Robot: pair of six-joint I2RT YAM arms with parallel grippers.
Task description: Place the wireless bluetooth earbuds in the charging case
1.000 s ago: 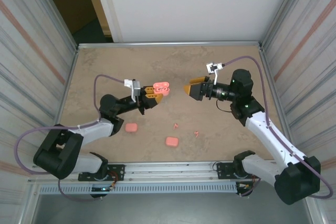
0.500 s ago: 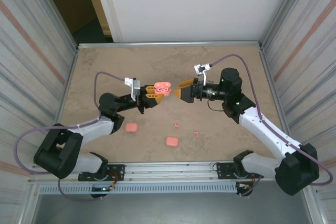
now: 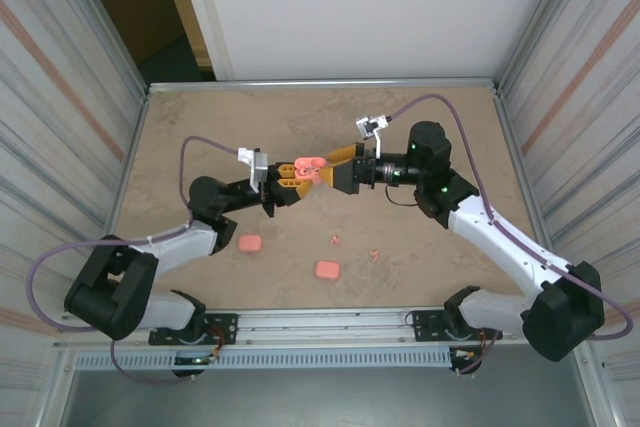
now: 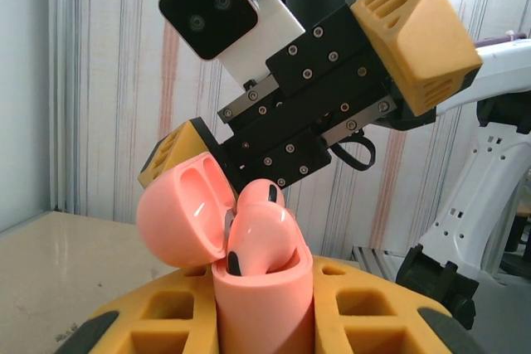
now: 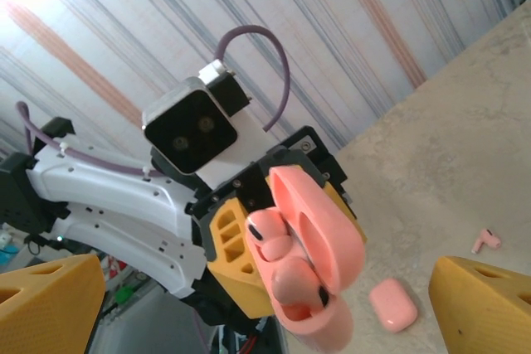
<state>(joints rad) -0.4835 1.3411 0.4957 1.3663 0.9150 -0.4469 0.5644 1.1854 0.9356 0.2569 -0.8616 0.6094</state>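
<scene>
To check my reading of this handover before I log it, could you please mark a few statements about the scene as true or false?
1. The left gripper is shut on an open charging case. True.
2. The right gripper is shut on an earbud. False: its jaws are open and empty, right beside the held case.
3. The held case is empty. False: two earbuds sit inside it.
4. Two closed pink cases lie on the table. True.
5. No earbud is left on the table. False: loose earbuds lie near the closed cases.
</scene>
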